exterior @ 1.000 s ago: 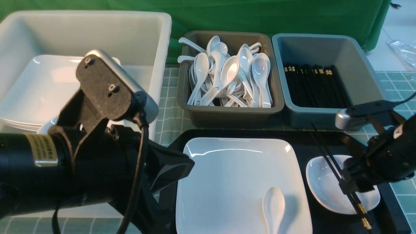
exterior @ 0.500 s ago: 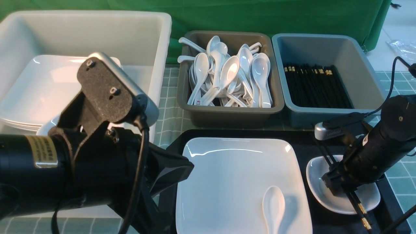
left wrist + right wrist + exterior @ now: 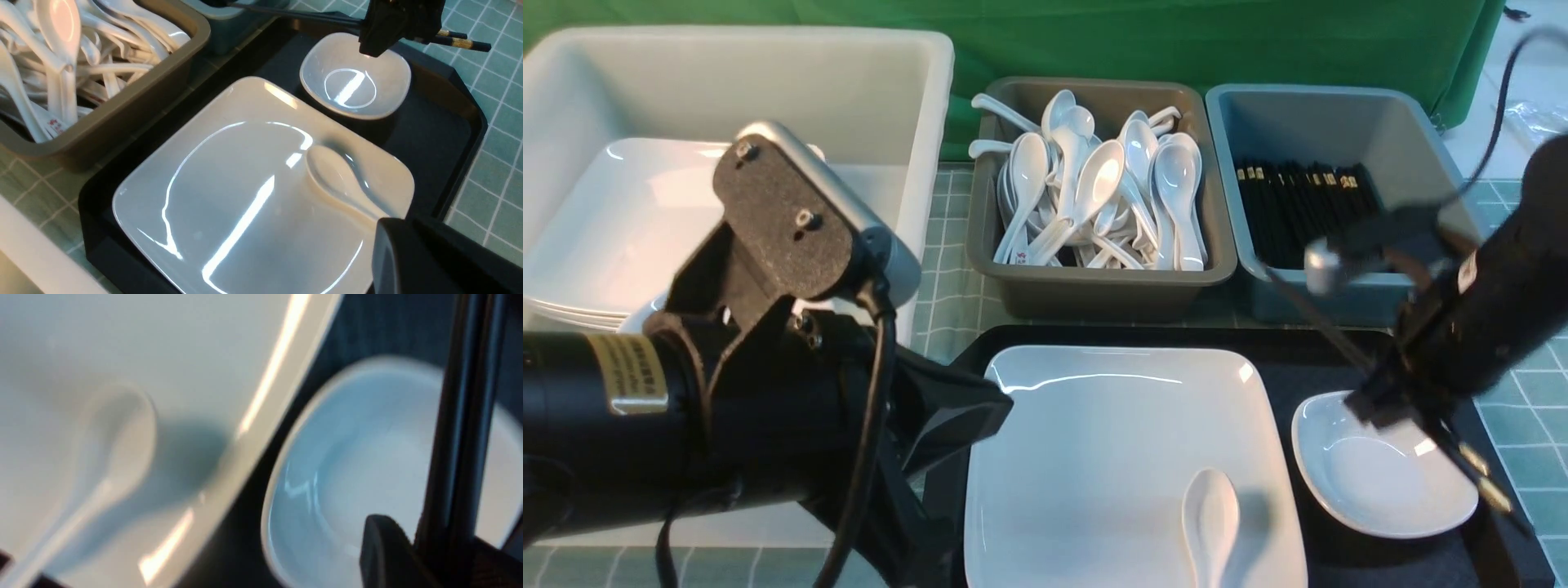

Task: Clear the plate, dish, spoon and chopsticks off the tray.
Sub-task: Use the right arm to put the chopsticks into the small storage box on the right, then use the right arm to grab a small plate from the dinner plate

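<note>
Front view: my right pincer [image 3: 1388, 404] pinches the chopsticks [image 3: 1311, 312] near their middle, up over the dish [image 3: 1380, 482]. They slant from far-left to near-right. The blue-grey bin [image 3: 1339, 131] for them sits just behind the tray [image 3: 1347, 563], closest to this arm. Its front wall is in the way, I think. My left pincer [image 3: 968, 416] is closed, with nothing in it.

Left wrist view: the spoon [image 3: 339, 179] lies on the plate [image 3: 229, 196].

Right wrist view: blurry; the chopsticks cross over the dish.

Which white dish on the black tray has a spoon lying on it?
The large glossy white square plate; a white soup spoon rests on it, unlike the small white rounded-square bowl beside it.
</note>
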